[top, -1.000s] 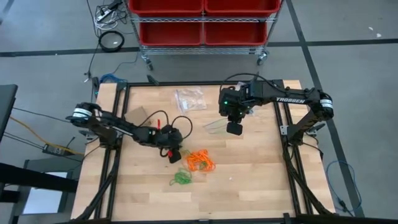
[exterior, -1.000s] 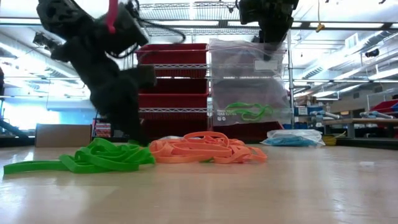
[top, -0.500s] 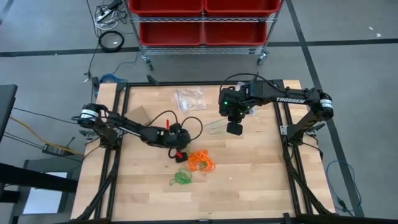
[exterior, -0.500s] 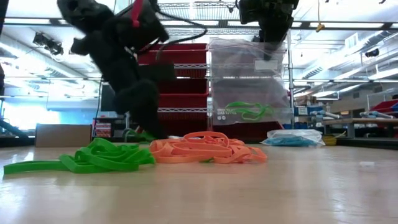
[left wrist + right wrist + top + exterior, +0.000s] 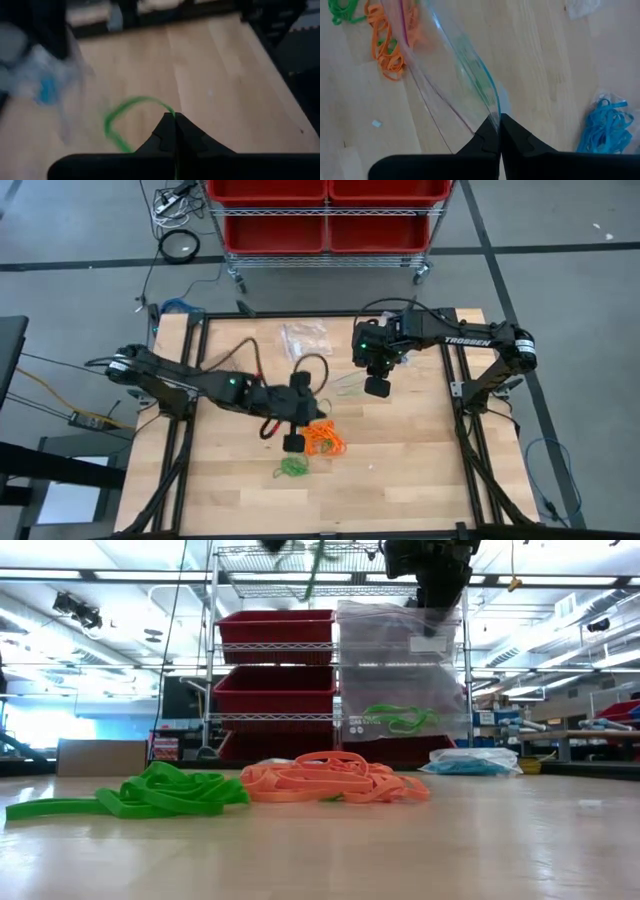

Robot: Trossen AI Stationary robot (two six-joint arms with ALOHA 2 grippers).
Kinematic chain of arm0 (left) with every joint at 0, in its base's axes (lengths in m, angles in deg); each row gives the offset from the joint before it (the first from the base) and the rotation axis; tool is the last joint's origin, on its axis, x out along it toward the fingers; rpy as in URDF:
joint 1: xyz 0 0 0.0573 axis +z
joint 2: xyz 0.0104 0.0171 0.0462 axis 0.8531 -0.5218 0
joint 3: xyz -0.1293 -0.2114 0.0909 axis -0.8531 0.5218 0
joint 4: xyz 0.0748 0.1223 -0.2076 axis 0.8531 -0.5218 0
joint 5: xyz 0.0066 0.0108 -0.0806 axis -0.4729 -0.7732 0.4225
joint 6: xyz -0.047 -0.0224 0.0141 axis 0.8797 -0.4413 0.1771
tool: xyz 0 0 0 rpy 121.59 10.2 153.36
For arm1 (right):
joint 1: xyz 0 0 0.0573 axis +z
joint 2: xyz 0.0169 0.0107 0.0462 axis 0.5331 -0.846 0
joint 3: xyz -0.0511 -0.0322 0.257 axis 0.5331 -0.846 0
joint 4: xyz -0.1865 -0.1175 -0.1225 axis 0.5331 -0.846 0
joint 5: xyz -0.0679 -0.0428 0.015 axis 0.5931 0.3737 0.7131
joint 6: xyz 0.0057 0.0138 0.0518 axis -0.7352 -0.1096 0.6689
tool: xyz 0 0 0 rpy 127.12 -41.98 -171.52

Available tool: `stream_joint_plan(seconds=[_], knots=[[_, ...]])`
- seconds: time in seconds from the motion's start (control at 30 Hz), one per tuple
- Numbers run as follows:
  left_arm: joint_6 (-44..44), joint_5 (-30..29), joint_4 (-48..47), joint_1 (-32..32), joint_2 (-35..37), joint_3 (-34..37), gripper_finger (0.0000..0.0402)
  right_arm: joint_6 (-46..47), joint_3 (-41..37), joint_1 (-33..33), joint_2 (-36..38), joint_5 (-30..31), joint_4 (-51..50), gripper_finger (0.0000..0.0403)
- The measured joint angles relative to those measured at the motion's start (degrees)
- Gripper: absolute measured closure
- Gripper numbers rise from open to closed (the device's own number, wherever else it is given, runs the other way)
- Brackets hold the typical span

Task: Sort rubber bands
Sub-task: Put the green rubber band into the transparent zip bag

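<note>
Red bins on a wire rack [image 5: 325,215] stand beyond the wooden table [image 5: 400,470], where the sorting looks to be mid-way. At the table's middle, the left gripper [image 5: 293,442] has its fingers pressed together on a single green rubber band [image 5: 131,114], which hangs as a loop in its wrist view. To the right and farther back, the right gripper [image 5: 376,387] is pinching the edge of a clear bag [image 5: 400,670] held upright, with a few green bands already inside. I judge the next move calls for carrying the green band over the bag's mouth and dropping it in. I count three loose groups: one orange clump [image 5: 323,439] just right of the left gripper, one green clump [image 5: 291,468] nearer, and one blue bunch [image 5: 606,125] in a second bag [image 5: 306,339] lying at the far edge.
</note>
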Motion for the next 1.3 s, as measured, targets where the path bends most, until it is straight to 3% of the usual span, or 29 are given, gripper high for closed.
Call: stream_joint_plan(seconds=[0.17,0.37,0.53,0.8,0.97,1.1,1.3], knots=[[-4.26,0.25,-0.97,0.94,0.58,-6.27,0.0401,0.37,0.0,0.87,0.0,-0.02,0.67,0.0403],[-4.09,2.11,-5.85,3.84,0.58,-7.07,0.0401,0.35,0.0,1.15,0.0,-0.01,0.65,0.0403],[0.05,1.95,-11.22,5.97,0.55,-2.46,0.0401,0.31,0.0,1.15,0.0,0.0,0.61,0.0403],[1.4,2.41,-5.52,7.29,2.32,1.13,0.0401,0.0,0.0,1.15,0.0,-0.02,0.61,0.0403],[1.98,2.19,-8.85,9.59,2.63,1.59,0.0401,0.36,0.0,1.16,0.0,-0.04,0.52,0.0403],[3.43,2.32,-7.13,11.86,2.72,5.78,0.0401,0.39,0.0,1.5,0.0,-0.02,0.59,0.0403],[7.49,9.16,2.27,15.63,2.74,13.8,0.0401,0.42,0.0,2.4,0.0,-0.04,0.54,0.0403]])
